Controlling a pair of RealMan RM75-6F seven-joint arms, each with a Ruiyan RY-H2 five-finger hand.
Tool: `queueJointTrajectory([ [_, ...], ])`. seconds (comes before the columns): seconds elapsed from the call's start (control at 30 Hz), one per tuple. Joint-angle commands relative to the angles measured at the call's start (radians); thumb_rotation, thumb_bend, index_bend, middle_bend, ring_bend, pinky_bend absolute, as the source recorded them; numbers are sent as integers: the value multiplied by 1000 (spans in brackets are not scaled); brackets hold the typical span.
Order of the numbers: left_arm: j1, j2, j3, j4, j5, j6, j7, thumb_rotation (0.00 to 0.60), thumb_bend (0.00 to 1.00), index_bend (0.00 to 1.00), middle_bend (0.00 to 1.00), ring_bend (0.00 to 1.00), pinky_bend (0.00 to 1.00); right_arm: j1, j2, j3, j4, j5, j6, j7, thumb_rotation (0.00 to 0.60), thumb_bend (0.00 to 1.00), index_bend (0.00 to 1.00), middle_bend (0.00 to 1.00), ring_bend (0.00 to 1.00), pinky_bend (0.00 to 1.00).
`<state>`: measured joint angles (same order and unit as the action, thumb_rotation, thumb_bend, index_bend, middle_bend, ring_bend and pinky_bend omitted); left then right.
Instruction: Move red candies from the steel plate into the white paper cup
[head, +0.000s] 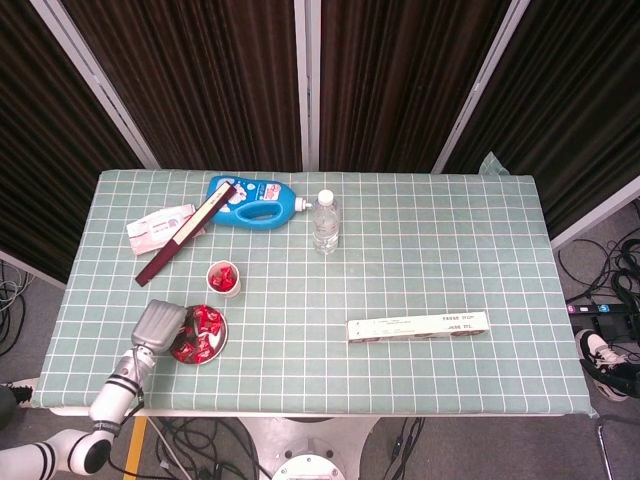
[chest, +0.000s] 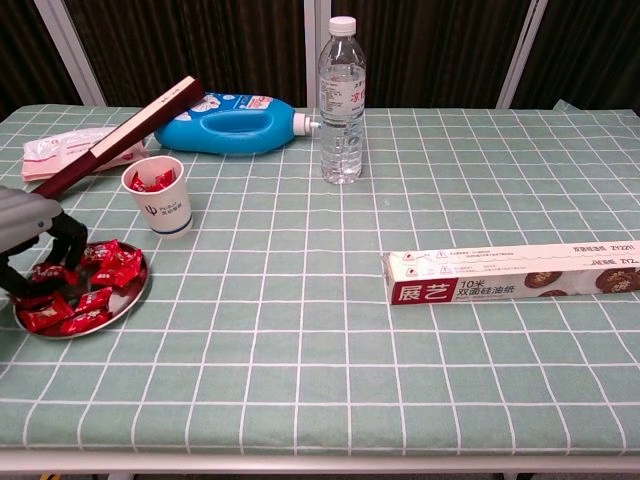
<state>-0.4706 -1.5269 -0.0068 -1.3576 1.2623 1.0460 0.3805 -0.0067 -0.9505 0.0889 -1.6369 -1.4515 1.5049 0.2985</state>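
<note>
Left hand (chest: 30, 235): over the steel plate (chest: 128, 296); fingers (chest: 72, 240) curled down among the red candies (chest: 105, 268); whether one is pinched, I cannot tell
White paper cup (chest: 160, 196): just beyond the plate, slightly right; holds candies
Right hand: unseen

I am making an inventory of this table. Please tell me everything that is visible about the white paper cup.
The white paper cup is small, tapered and open-topped, with a blue band near its base and a small printed mark on its side. It stands upright on the checked tablecloth, beyond the steel plate and apart from it. Several red candies already lie inside. Nothing touches it; the left hand is at the plate.
</note>
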Motion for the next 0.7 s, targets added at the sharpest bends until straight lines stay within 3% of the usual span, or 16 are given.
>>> queueJointTrajectory([
  [0.03, -6, 46, -24, -68, 33, 31, -34, 600, 425, 657, 744, 960, 1000, 0, 0, 0, 2, 0, 1, 2, 600, 29, 0, 138, 0, 365],
  [0.2, -49, 105, -92, -163, 58, 38, -88, 600, 424, 657, 739, 960, 1000, -4, -3, -1, 9, -2, 6, 9, 600, 28, 0, 138, 0, 365],
  [0.43, -144, 93, -200, -149, 4, -17, -97, 600, 422, 638, 721, 960, 1000, -3, -7, -1, 19, 3, 2, 15, 600, 28, 0, 138, 0, 365],
  [0.7, -227, 39, -225, -70, -86, -111, -50, 600, 406, 573, 648, 948, 1000, -1, -10, 3, 31, 19, -10, 22, 600, 28, 0, 138, 0, 365],
])
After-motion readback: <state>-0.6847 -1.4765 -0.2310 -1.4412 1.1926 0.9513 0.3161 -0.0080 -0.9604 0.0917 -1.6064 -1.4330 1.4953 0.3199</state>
